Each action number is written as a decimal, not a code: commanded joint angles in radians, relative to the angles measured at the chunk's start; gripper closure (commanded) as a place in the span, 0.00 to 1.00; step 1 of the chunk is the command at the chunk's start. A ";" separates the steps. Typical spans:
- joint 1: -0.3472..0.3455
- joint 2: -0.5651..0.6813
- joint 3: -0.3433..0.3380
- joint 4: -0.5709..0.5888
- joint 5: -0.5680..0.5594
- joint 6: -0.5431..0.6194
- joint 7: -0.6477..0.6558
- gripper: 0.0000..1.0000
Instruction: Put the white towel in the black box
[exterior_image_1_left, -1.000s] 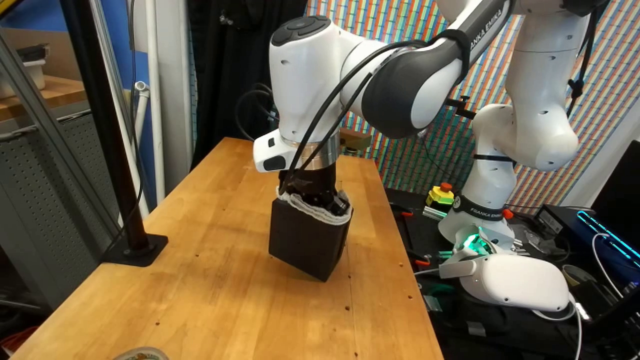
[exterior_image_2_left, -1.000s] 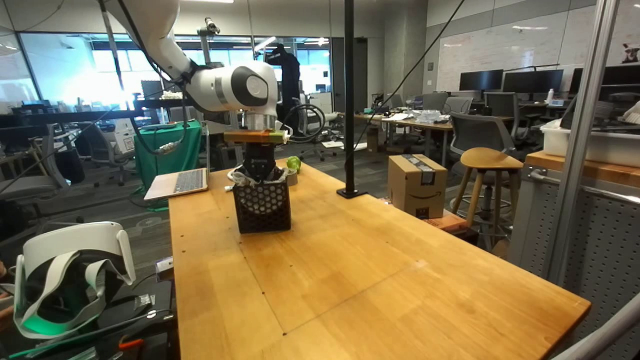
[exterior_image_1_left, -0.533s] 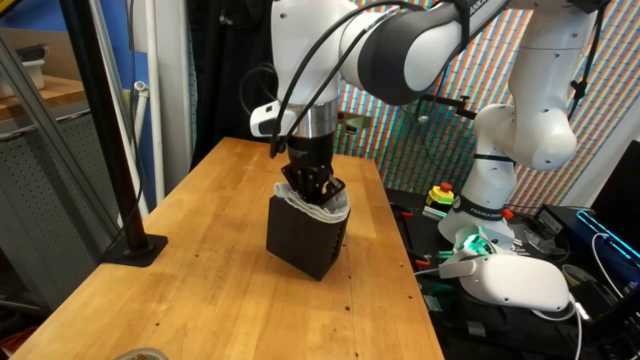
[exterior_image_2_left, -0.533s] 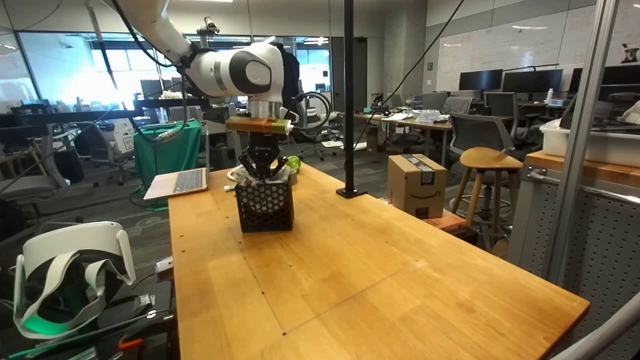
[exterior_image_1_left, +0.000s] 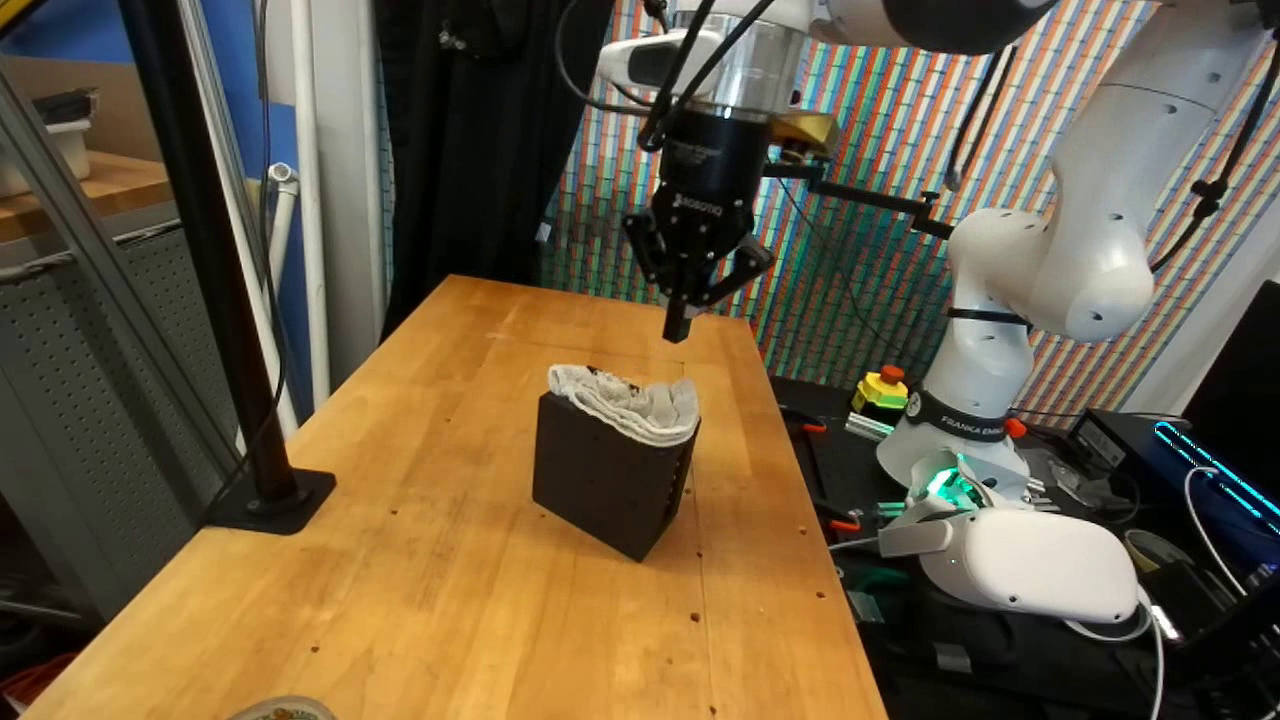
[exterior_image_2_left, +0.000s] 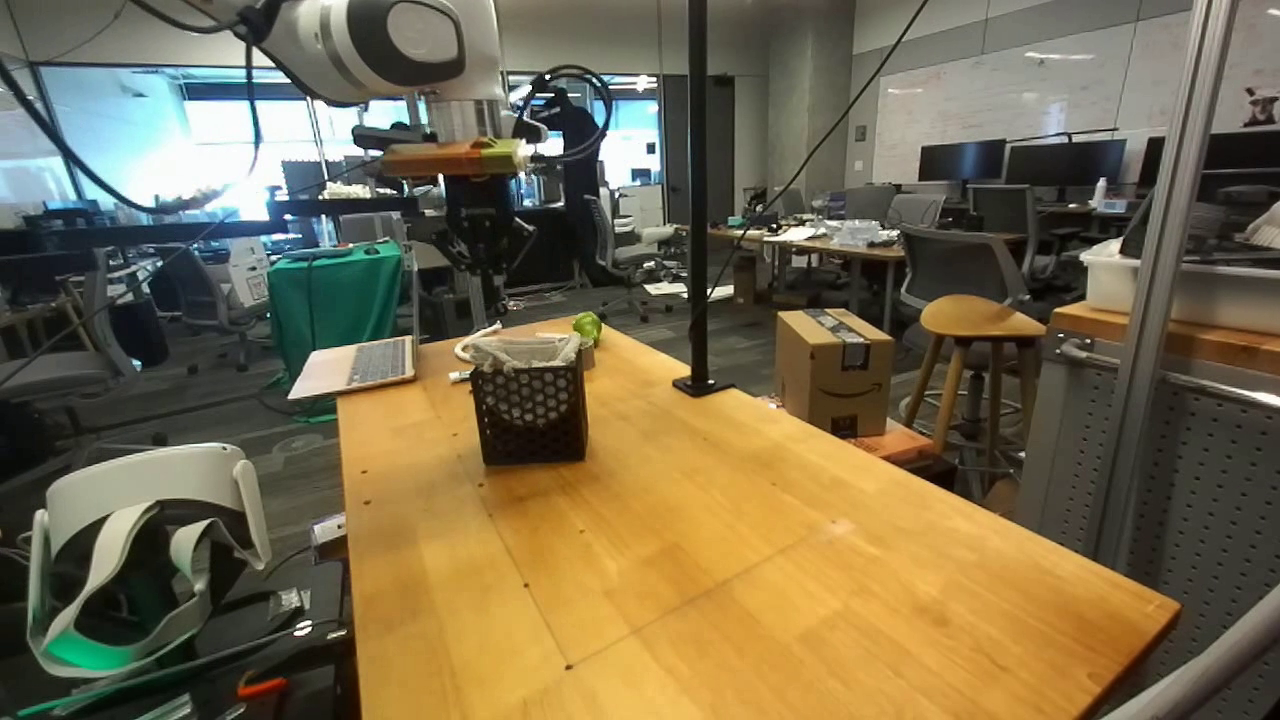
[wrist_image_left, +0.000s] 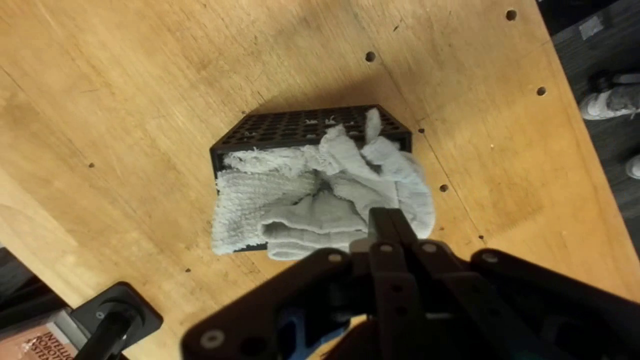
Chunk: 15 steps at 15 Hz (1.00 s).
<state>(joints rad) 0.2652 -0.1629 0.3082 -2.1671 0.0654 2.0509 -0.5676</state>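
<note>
Only in both exterior views, pincer (exterior_image_1_left: 678, 325) shows apart from boxed towel (exterior_image_1_left: 640, 412).

Bends over the worktop (exterior_image_1_left: 400, 600) from a base (exterior_image_1_left: 955, 420) beyond its right edge in an exterior view, with wrist (exterior_image_1_left: 765, 70) pointing down and fingers (exterior_image_1_left: 677, 322) pressed together side by side, seen against the far edge.

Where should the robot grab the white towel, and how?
Pinch the white towel by its bunched middle, probably straight from above: it bulges out of the black box, whose walls block the sides. The closed gripper must open first.
</note>
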 joint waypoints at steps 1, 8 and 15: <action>0.060 -0.151 -0.034 -0.125 0.091 0.031 -0.081 0.95; 0.169 -0.257 -0.022 -0.315 0.126 0.225 -0.087 0.62; 0.201 -0.230 -0.015 -0.410 0.042 0.419 -0.043 0.08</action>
<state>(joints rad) 0.4536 -0.3837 0.2981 -2.5436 0.1492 2.3988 -0.6404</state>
